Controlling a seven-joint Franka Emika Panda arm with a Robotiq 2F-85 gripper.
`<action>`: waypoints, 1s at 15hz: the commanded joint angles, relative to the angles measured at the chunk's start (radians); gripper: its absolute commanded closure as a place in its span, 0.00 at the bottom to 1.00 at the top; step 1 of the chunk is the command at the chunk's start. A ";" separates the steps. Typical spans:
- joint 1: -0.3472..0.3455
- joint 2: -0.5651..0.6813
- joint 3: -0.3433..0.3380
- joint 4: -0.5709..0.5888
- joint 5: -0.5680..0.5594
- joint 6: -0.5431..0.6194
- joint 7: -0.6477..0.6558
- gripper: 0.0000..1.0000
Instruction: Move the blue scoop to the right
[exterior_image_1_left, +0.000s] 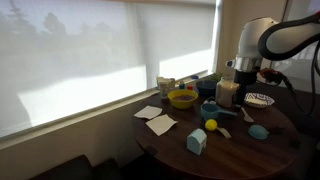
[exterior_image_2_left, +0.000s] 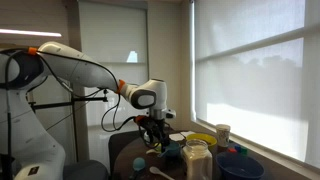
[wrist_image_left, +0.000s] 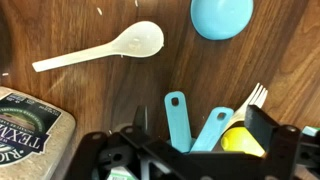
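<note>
Blue scoop (exterior_image_1_left: 259, 131) sits on the round tabletop (exterior_image_1_left: 235, 152) near the rim, apart from the yellow ball (exterior_image_1_left: 211, 125), with the fork (exterior_image_1_left: 222, 131) between them. In the wrist view the scoop is cut off by the top border and only part of the dome shows. Gripper (wrist_image_left: 200, 125) is spread wide with nothing held. Teal utensil handles (wrist_image_left: 178, 120) and a fork (wrist_image_left: 255, 97) show between the fingers, their far ends hidden behind the gripper body. Labelled jar (wrist_image_left: 35, 130) is cropped at the corner, its lettering incomplete. In both exterior views the jaws are too small and dark to read.
</note>
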 joint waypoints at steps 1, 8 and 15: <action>-0.008 0.000 0.008 0.002 0.003 -0.002 -0.002 0.00; -0.008 0.000 0.008 0.001 0.003 -0.002 -0.002 0.00; 0.030 -0.106 -0.020 -0.117 0.081 -0.020 -0.216 0.00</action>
